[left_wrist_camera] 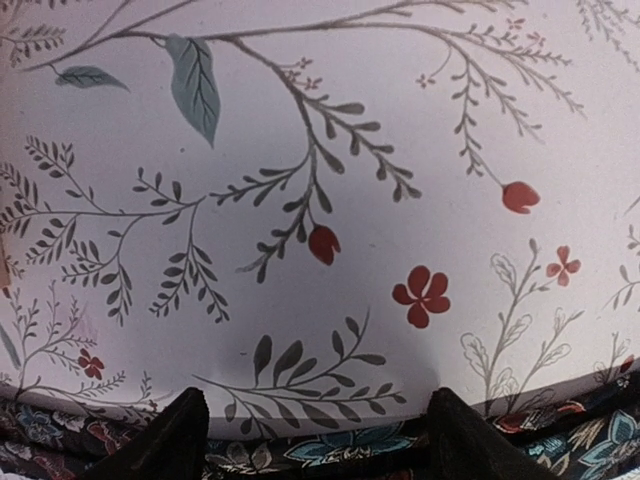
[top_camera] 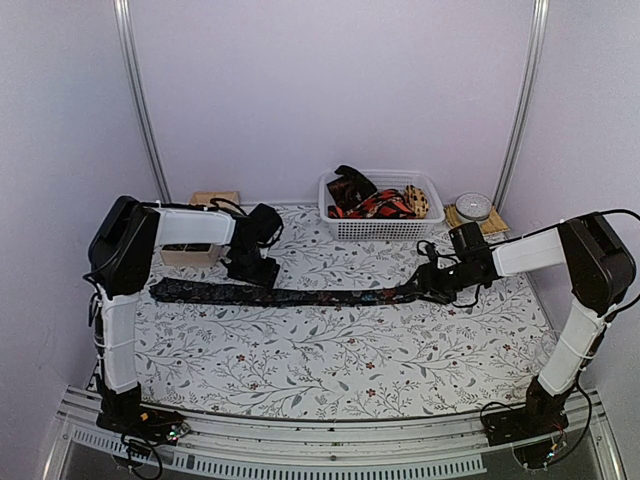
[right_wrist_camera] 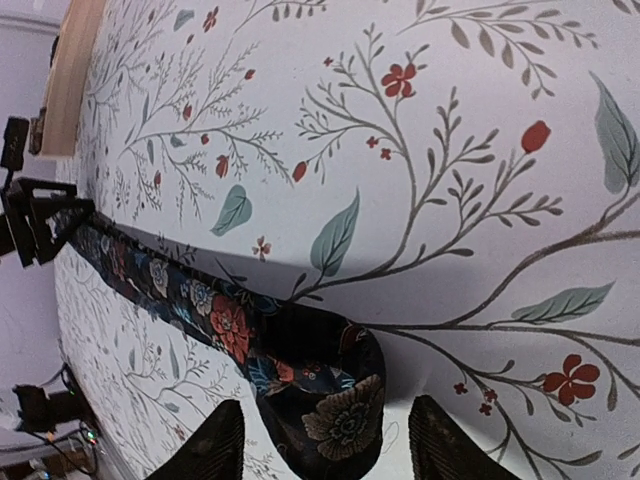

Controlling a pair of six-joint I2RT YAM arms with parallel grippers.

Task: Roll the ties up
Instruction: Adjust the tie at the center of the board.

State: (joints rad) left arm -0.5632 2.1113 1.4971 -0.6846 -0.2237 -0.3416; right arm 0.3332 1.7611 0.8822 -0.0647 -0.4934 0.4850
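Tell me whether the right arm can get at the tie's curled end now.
Probably yes: the right end effector straddles the tie's curled end, jaws open, with nothing else in between.

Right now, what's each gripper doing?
Left gripper: open, above the long dark floral fabric tie.
Right gripper: open around that tie's folded end, not clamped.

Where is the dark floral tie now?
In the top view, the dark floral tie lies stretched across the table under the left gripper and right gripper, on the near side of the white basket.
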